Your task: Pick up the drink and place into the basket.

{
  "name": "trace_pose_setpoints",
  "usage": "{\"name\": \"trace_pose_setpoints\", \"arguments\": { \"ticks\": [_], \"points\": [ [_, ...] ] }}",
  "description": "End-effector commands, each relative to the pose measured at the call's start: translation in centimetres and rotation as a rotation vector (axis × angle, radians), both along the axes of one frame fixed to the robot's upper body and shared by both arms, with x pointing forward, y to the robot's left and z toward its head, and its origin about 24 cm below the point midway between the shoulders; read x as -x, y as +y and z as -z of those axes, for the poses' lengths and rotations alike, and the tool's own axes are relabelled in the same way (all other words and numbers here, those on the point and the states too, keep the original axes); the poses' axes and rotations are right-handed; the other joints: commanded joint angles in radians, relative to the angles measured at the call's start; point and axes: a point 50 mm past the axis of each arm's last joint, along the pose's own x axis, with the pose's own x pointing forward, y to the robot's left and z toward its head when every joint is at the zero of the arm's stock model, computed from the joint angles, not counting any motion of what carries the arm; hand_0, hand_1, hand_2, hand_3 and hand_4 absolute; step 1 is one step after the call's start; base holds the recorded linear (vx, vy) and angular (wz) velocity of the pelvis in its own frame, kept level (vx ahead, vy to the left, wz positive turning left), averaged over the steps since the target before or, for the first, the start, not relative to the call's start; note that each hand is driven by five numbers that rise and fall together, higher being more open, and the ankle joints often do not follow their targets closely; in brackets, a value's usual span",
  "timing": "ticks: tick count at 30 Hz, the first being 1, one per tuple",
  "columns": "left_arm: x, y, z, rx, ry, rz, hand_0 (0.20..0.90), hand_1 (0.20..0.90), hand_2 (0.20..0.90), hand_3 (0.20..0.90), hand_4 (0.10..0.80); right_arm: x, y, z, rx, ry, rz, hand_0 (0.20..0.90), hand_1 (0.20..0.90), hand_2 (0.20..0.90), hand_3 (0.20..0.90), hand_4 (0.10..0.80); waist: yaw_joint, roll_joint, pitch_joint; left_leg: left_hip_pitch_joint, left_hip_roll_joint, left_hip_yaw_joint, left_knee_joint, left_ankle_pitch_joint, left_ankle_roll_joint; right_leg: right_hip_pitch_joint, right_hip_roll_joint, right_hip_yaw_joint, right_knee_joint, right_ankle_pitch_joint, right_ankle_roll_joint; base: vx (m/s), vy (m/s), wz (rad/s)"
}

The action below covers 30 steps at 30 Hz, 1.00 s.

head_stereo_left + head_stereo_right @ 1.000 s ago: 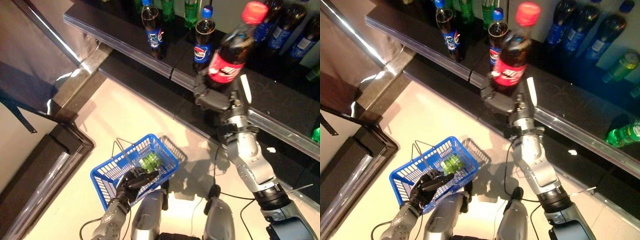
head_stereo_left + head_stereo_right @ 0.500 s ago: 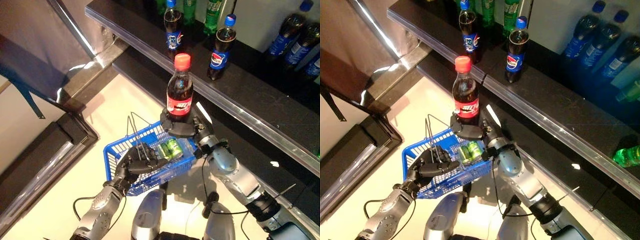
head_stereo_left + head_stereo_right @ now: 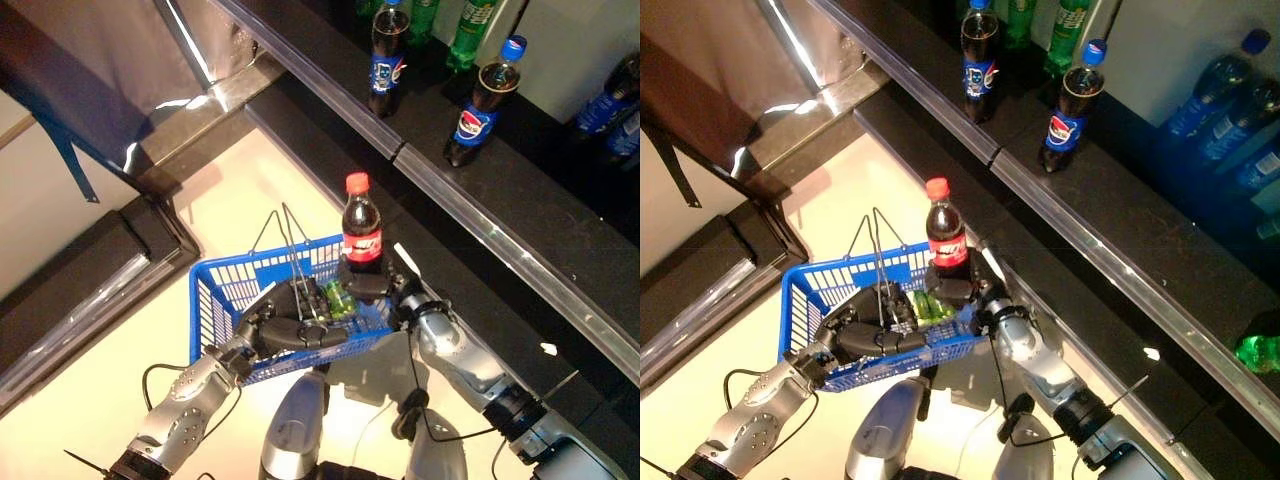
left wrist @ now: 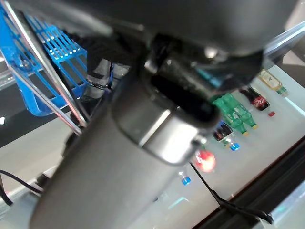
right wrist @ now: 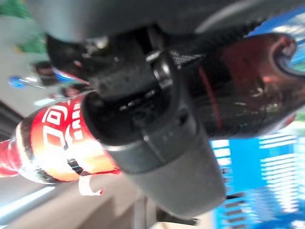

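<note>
Cola bottle, dark plastic, red cap and label (image 3: 361,230), upright in your right hand (image 3: 372,287), fingers curled round its base, over far rim of blue wire-handled plastic basket (image 3: 225,290). Left hand (image 3: 285,331) fingers wrapped round basket handles. Green can (image 3: 338,298) lies inside.

silver-grey jointed arms, dark left hand (image 3: 290,330) and right hand (image 3: 375,287)
</note>
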Motion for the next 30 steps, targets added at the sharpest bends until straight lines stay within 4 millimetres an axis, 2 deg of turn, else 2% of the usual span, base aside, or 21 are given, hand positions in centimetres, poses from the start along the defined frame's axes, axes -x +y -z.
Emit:
{"name": "trace_pose_setpoints", "arguments": {
  "ticks": [1,6,11,14,15,16,17,18,25,30],
  "points": [
    [2.1,-4.4,-12.8,0.291,-0.646,0.394,0.300,0.300,0.300,0.200,0.100,-0.5,5.4,-5.6,-0.160,-0.267,-0.240,0.300,0.300,0.300,0.200,0.100,0.009,-0.034,-0.127,-0.058,0.034,-0.050,0.188,-0.006,-0.047,0.089,-0.012,0.005,-0.110,0.093,-0.022,0.023,0.014,0.07],
    [2.4,-4.2,-12.7,0.273,-0.641,0.429,0.300,0.300,0.300,0.200,0.100,-0.4,5.1,-5.0,-0.156,-0.260,-0.250,0.300,0.300,0.300,0.200,0.100,0.021,-0.030,-0.128,-0.075,0.022,-0.058,0.188,-0.003,-0.049,0.093,-0.019,-0.005,-0.119,0.096,-0.016,0.005,0.012,0.12],
    [2.4,-3.9,-12.8,0.273,-0.648,0.458,0.300,0.300,0.300,0.200,0.100,-0.9,4.9,-3.7,-0.055,-0.216,-0.246,0.300,0.300,0.300,0.200,0.100,0.040,-0.031,-0.126,-0.098,0.013,-0.062,0.197,-0.007,-0.052,0.091,-0.030,-0.015,-0.117,0.095,-0.008,-0.019,-0.012,0.09],
    [2.5,-3.9,-12.8,0.272,-0.645,0.466,0.300,0.300,0.300,0.200,0.100,-0.9,4.5,-1.2,0.021,-0.076,-0.240,0.300,0.300,0.300,0.200,0.100,0.050,-0.032,-0.128,-0.102,0.012,-0.065,0.195,-0.005,-0.055,0.096,-0.030,-0.025,-0.119,0.093,-0.007,0.003,-0.017,0.09],
    [2.6,-3.8,-12.8,0.276,-0.637,0.470,0.300,0.300,0.300,0.200,0.100,-0.7,4.0,0.5,0.086,0.014,-0.241,0.300,0.300,0.300,0.200,0.100,0.056,-0.034,-0.130,-0.102,0.011,-0.067,0.191,-0.005,-0.055,0.101,-0.029,-0.029,-0.123,0.092,-0.007,0.013,-0.014,0.11],
    [2.6,-3.8,-12.8,0.276,-0.637,0.471,0.300,0.300,0.300,0.200,0.100,-0.7,4.0,0.6,0.091,0.023,-0.242,0.300,0.300,0.300,0.200,0.100,0.057,-0.034,-0.130,-0.102,0.011,-0.067,0.191,-0.006,-0.056,0.101,-0.029,-0.030,-0.124,0.092,-0.007,-0.001,-0.043,0.10],
    [2.7,-3.7,-12.9,0.279,-0.635,0.478,0.300,0.300,0.300,0.200,0.100,-0.4,3.1,2.7,0.193,0.120,-0.241,0.300,0.300,0.300,0.200,0.100,0.067,-0.037,-0.128,-0.109,0.009,-0.069,0.190,-0.006,-0.057,0.105,-0.030,-0.038,-0.128,0.092,-0.005,-0.027,-0.063,0.05],
    [2.7,-3.6,-12.9,0.273,-0.640,0.483,0.300,0.300,0.300,0.200,0.100,-0.2,2.5,3.8,0.279,0.166,-0.249,0.300,0.300,0.300,0.200,0.100,0.074,-0.039,-0.126,-0.113,0.008,-0.073,0.188,-0.007,-0.058,0.107,-0.029,-0.043,-0.130,0.092,-0.005,-0.040,-0.081,0.04],
    [3.1,-4.2,-12.9,0.261,-0.643,0.545,0.300,0.300,0.300,0.200,0.100,0.1,0.6,7.6,0.541,0.443,-0.301,0.300,0.300,0.300,0.200,0.100,0.117,-0.041,-0.114,-0.123,0.002,-0.094,0.178,-0.002,-0.063,0.116,-0.022,-0.065,-0.134,0.089,-0.009,-0.020,-0.058,0.10],
    [3.2,-4.8,-13.0,0.264,-0.641,0.569,0.300,0.300,0.300,0.200,0.100,0.3,1.4,8.3,0.600,0.484,-0.387,0.300,0.300,0.300,0.200,0.100,0.134,-0.038,-0.106,-0.127,-0.003,-0.103,0.170,-0.002,-0.062,0.114,-0.020,-0.069,-0.134,0.089,-0.010,-0.016,-0.024,0.03]
  ]
}}
